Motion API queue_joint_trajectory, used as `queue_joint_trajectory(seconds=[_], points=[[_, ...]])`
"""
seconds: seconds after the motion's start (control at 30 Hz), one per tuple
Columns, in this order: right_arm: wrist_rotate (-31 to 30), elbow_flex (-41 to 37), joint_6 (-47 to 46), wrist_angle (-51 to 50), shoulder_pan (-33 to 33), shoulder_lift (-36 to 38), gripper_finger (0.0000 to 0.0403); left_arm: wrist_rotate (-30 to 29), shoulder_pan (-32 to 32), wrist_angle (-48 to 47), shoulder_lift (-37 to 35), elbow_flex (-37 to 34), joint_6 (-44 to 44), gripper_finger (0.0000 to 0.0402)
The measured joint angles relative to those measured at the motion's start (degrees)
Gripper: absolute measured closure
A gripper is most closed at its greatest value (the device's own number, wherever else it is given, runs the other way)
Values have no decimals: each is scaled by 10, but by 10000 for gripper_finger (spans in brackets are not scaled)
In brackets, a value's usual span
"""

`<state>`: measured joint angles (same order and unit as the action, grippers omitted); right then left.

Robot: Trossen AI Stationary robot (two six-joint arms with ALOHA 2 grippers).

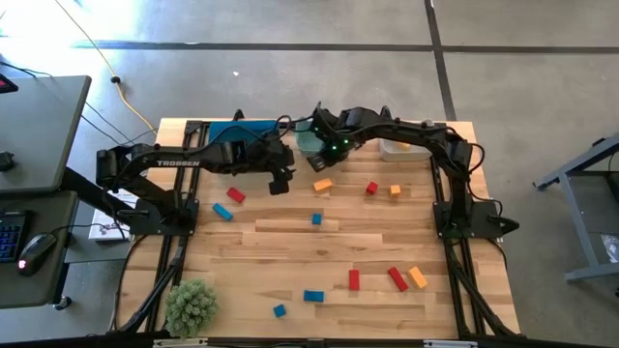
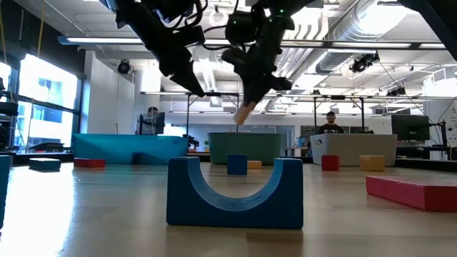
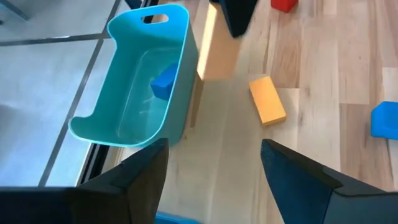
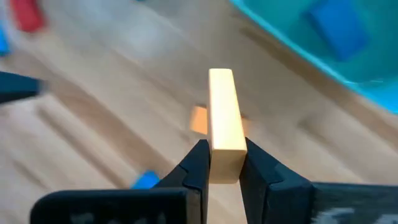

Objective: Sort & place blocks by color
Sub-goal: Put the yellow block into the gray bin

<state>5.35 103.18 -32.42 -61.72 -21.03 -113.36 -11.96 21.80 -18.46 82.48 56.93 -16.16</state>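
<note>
Right claw (image 4: pixel 225 163) clamped on orange bar (image 4: pixel 225 118), long axis pointing away past the fingertips, above desk (image 1: pixel 271 246); white bin (image 1: pixel 397 149) at 3 o'clock, nearest this arm. Left claw (image 3: pixel 214 163) wide, empty, near teal bin (image 3: pixel 134 93).

table (image 1: pixel 290 242): pale wood planks, matt | teal bin (image 3: pixel 134 93): smooth glossy plastic | fingers (image 4: pixel 198 167): matt black

A light wooden tabletop (image 1: pixel 290 242) carries three open bins along its far edge: a blue bin (image 1: pixel 237 129) toward the far left corner, a teal bin (image 1: pixel 308 143) at the middle, and a white-grey bin (image 1: pixel 395 149) toward the far right. A small green plant (image 1: pixel 191 305) sits at the near left corner. Beyond the left edge stands a dark desk (image 1: pixel 34 126) with a computer mouse (image 1: pixel 37 249).
</note>
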Motion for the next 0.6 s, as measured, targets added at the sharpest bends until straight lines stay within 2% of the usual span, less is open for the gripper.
queue_joint_trajectory(seconds=[0.37, 0.6], points=[[-117, 0, 93, -94, -57, 5, 362, -87, 3, -3, 0, 0, 26, 158], [-174, -1, 143, -135, -100, 24, 364, -97, 27, -19, 0, 0, 91, 158]])
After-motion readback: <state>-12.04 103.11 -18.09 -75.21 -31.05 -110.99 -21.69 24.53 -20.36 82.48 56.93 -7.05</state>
